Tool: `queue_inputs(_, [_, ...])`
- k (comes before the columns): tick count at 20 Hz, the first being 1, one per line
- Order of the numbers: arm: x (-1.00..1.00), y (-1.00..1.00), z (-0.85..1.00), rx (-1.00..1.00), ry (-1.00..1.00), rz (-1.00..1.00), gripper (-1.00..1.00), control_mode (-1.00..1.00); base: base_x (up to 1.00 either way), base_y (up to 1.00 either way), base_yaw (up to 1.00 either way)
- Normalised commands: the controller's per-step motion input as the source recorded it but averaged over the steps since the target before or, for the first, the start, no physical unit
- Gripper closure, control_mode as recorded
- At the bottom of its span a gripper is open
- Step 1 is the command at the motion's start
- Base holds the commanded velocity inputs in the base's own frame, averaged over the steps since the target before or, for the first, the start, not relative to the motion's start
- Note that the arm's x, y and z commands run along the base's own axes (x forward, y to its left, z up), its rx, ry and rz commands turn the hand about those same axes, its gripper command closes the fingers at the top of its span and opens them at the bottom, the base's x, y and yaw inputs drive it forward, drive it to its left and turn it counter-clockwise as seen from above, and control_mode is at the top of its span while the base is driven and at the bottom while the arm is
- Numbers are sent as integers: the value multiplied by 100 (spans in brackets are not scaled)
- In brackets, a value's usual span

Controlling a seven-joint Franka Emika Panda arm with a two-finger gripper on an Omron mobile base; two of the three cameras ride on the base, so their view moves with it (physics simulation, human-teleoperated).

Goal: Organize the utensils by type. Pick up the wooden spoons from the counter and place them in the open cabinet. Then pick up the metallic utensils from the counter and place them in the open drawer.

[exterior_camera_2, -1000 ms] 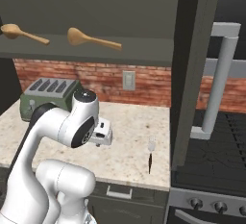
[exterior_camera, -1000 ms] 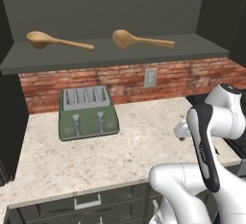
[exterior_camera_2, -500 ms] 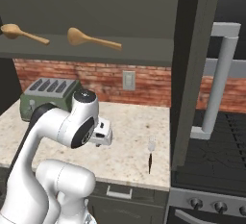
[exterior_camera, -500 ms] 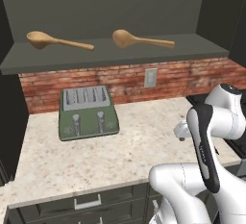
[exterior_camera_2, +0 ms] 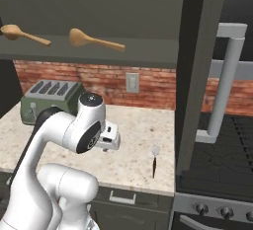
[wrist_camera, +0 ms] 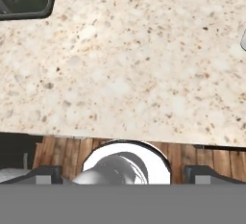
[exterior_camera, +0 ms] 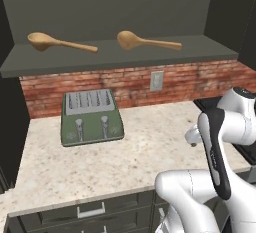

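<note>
Two wooden spoons (exterior_camera: pixel 61 42) (exterior_camera: pixel 146 41) lie side by side on the open cabinet's shelf (exterior_camera: pixel 120 56), bowls toward its left end, handles pointing right, well apart from each other. Below, a green four-slot toaster (exterior_camera: pixel 91 116) stands at the back left of the speckled counter (exterior_camera: pixel 125 162), against the red brick wall (exterior_camera: pixel 125 84) that carries a pale wall outlet (exterior_camera: pixel 157 81). A small fork (exterior_camera_2: pixel 154 159) with a silvery head and dark handle lies near the counter's front right corner, just beside the tall cabinet door (exterior_camera_2: pixel 197 71) with its long silver bar handle (exterior_camera_2: pixel 223 83). The black stovetop (exterior_camera_2: pixel 217 165) borders the counter's right edge. The white arm bends over the counter's right half, its gripper (wrist_camera: pixel 122 172) hanging above bare stone near the front edge, fingers (wrist_camera: pixel 45 174) spread wide and holding nothing. The toaster's corner shows at the top left of the hand view.
</note>
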Motion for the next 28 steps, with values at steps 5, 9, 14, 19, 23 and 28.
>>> queue_inputs(5, [-1, -42, -3, -14, 0, 0, -100, -100, 0, 0, 0])
queue_inputs(9, [3, -43, -13, -13, 0, 0, -100, -100, 0, 0, 0])
queue_inputs(14, [24, -35, -18, -5, 4, -1, -100, -100, 0, 0, 0])
queue_inputs(19, [27, -37, -27, 0, 5, 0, -100, -100, 0, 0, 0])
queue_inputs(23, [36, -26, -31, 0, 3, 0, -100, -100, 0, 0, 0])
queue_inputs(28, [45, -11, -25, -5, 1, -3, -100, -100, 0, 0, 0])
